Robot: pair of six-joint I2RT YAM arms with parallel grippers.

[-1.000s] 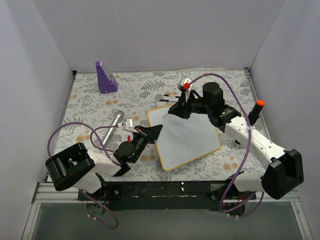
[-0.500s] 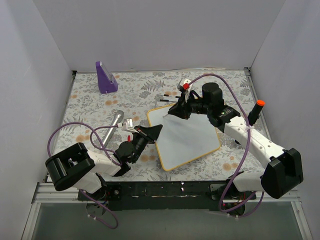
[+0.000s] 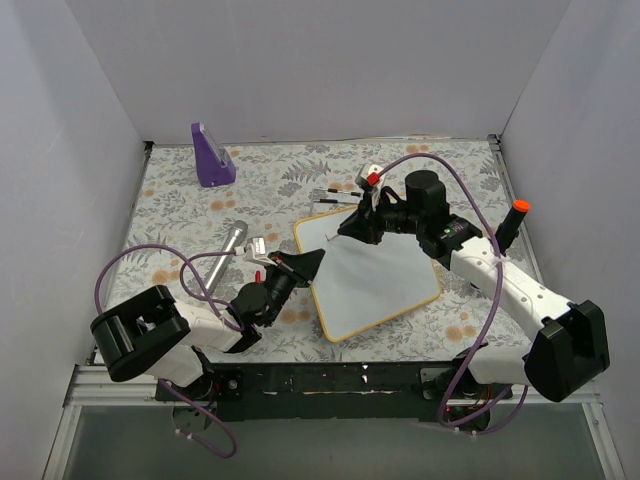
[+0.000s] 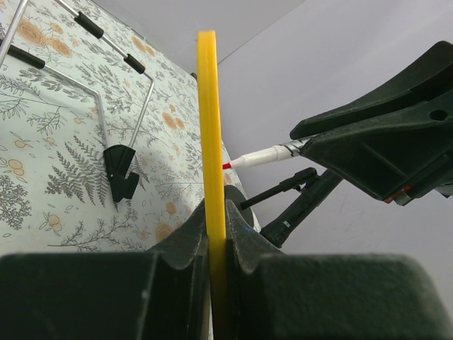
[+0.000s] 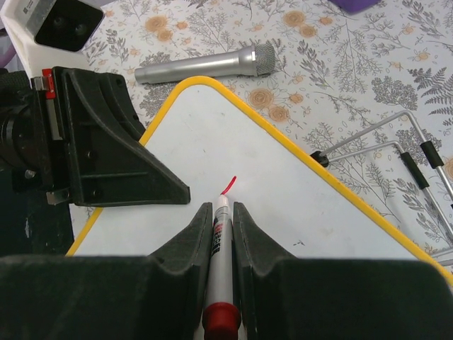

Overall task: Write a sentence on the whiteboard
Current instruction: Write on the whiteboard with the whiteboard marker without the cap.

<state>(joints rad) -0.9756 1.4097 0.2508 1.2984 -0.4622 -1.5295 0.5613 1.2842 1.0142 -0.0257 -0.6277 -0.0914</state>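
Note:
The whiteboard (image 3: 378, 278), glossy white in a yellow frame, is held tilted above the floral table. My left gripper (image 3: 306, 264) is shut on its left edge; the left wrist view shows the yellow frame (image 4: 207, 120) pinched between the jaws of that gripper (image 4: 216, 228). My right gripper (image 3: 357, 226) is shut on a red marker (image 5: 220, 244). The marker's tip rests on the board (image 5: 297, 191) near its far left corner. One short red stroke (image 5: 229, 185) leads off the tip; of the sentence no other writing shows. The marker (image 4: 263, 155) also appears beside the frame in the left wrist view.
A silver microphone (image 3: 228, 243) lies left of the board. A purple wedge (image 3: 211, 156) stands at the far left. A wire stand with black tips (image 5: 396, 145) lies beyond the board's far edge. An orange-capped stick (image 3: 513, 221) stands at the right. White walls enclose the table.
My right gripper has shifted slightly over the board's far left corner with the marker in it. The left arm and the whiteboard have not moved.

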